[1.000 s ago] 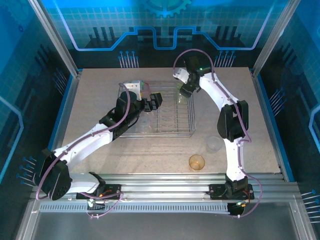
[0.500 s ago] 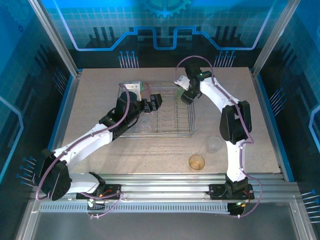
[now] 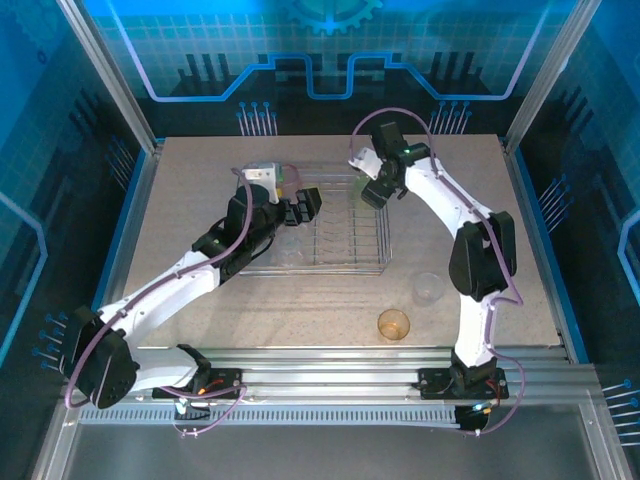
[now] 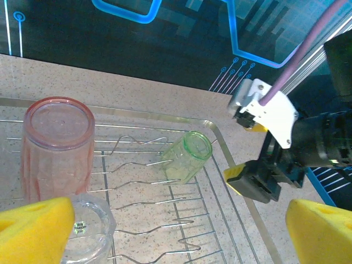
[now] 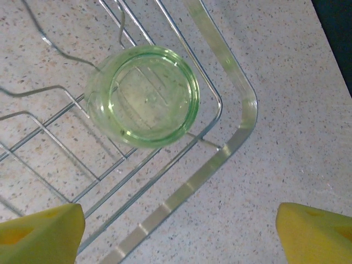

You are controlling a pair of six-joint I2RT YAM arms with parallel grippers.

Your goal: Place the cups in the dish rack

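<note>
The silver wire dish rack (image 3: 335,262) lies mid-table. A green cup (image 3: 358,196) leans on the prongs in its far right corner, seen close in the right wrist view as the green cup (image 5: 144,97) inside the rack's rim (image 5: 220,148). My right gripper (image 3: 376,190) hangs open over that corner, near the green cup. My left gripper (image 3: 304,205) is open over the rack's far left part, holding nothing (image 4: 181,245). Below it stand a red-pink cup (image 4: 56,146) and a clear cup (image 4: 88,225). The green cup (image 4: 188,157) sits further right.
An orange cup (image 3: 393,324) and a clear cup (image 3: 429,287) stand on the table near the right arm's base. The right arm's gripper (image 4: 264,176) shows in the left wrist view beside the rack. Frame posts and blue walls border the table.
My right gripper has shifted slightly towards the near side, still over the rack's far right corner by the green cup. The cup stays in the rack. The left arm has pulled slightly back to the left.
</note>
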